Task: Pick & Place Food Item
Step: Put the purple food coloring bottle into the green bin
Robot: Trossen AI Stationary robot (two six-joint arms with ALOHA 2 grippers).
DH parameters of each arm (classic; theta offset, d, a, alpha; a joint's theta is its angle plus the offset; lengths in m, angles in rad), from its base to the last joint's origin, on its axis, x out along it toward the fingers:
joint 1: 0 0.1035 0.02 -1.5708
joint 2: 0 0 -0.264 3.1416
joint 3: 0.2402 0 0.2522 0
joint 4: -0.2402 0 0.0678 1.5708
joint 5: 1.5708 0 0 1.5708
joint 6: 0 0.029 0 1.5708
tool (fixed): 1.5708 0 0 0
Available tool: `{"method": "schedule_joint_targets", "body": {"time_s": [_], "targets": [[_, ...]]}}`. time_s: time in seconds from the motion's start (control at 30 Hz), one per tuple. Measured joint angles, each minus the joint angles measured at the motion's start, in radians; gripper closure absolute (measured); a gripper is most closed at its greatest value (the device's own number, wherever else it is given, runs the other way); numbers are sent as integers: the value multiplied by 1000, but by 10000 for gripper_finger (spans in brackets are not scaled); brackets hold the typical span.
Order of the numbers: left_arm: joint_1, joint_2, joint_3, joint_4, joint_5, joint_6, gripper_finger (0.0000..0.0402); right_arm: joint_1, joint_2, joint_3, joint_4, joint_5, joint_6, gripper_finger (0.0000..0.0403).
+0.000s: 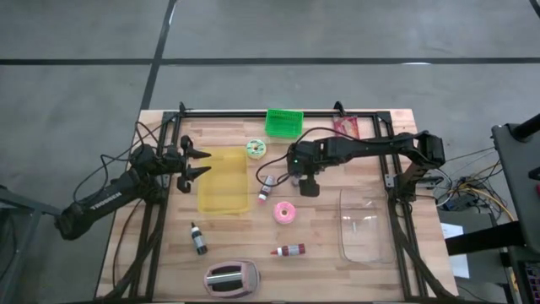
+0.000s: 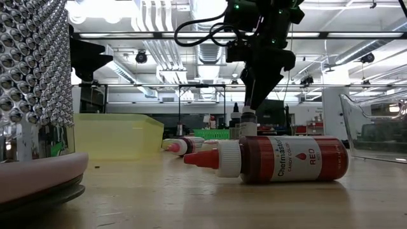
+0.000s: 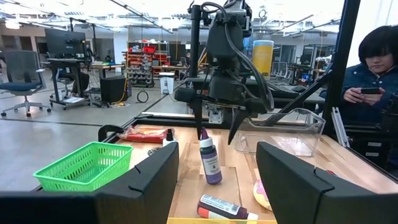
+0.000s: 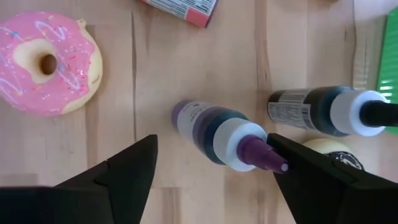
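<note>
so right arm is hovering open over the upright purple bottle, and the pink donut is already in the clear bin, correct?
Not quite. The pink donut is not in the clear bin; it lies on the bare table to the left of it, as the high view shows. The rest holds: the right gripper hangs open over the upright purple bottle, fingers either side of its tip.

Green basket [image 1: 283,122], toaster [image 1: 231,278] and red bottle [image 1: 288,250] on table [image 1: 422,262].

Pink-frosted sprinkled donut [image 1: 285,213] lies flat on the wooden table [image 1: 321,262]
</note>
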Motion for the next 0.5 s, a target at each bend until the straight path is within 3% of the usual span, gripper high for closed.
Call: {"method": "schedule_joint_targets", "body": {"time_s": [0.5], "targets": [[0, 0, 0, 0, 1, 0, 179, 55, 1, 44, -11, -9, 34, 121]]}}
